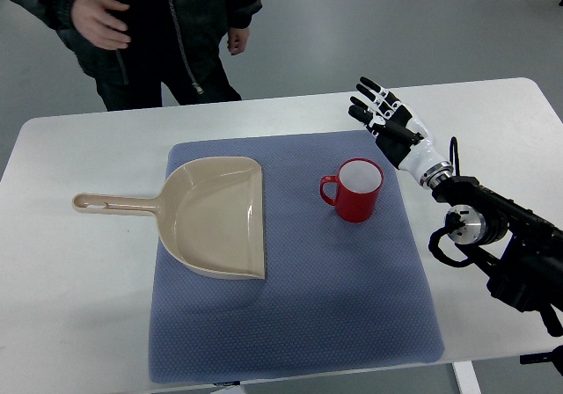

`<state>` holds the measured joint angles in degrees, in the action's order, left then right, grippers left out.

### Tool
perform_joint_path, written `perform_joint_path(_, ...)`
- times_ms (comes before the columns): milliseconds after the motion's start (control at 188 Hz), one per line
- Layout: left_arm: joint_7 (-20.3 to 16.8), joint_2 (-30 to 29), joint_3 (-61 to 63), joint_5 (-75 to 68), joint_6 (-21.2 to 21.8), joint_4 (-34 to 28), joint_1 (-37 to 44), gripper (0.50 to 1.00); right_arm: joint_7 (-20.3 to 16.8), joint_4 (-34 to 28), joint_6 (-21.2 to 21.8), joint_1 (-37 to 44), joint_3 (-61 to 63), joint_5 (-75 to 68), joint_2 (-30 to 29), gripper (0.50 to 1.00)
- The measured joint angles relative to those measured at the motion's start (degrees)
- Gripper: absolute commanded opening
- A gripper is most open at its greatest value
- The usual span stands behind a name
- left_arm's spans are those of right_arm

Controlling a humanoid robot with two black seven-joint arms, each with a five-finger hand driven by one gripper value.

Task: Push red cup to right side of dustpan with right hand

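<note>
Already the red cup (356,190) stands upright on the blue mat (290,324), right of the dustpan (215,218) and apart from it. The right hand (384,117) hovers just beyond it, fingers spread, holding nothing. A high shove could tip the cup; one from the far right would drive it leftward. The forearm is cropped; the left arm is unseen; a person (149,25) stands behind the counter (70,306).

Red cup (355,192): upright on the blue mat (290,306), right of the dustpan (215,216), apart from it, handle toward the dustpan.
Right robot hand (384,113): beyond and right of the red cup, fingers spread, holding nothing.
Tabletop (70,288): white, carries the mat.
Person (158,25): stands beyond the dustpan, at the tabletop's far edge.
</note>
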<state>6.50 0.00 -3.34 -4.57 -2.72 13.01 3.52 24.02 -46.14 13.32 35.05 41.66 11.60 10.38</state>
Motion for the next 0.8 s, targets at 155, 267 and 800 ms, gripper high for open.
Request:
perform_joint_path(155,0.0,0.0,0.0,0.0,0.0,0.0,0.0,1.0,0.0,0.0,2.6,-0.5,0.0,0.1,0.4,0.932)
perform_joint_path(267,0.0,0.0,0.0,-0.1,0.0,0.0,0.0,1.0,0.0,0.0,3.7,-0.7,-0.1,0.2,0.8,0.932)
perform_joint_path(800,0.0,0.0,0.0,-0.1,0.0,0.0,0.0,1.0,3.2,-0.1,9.7,-4.0,-1.0,5.9,4.8,0.932)
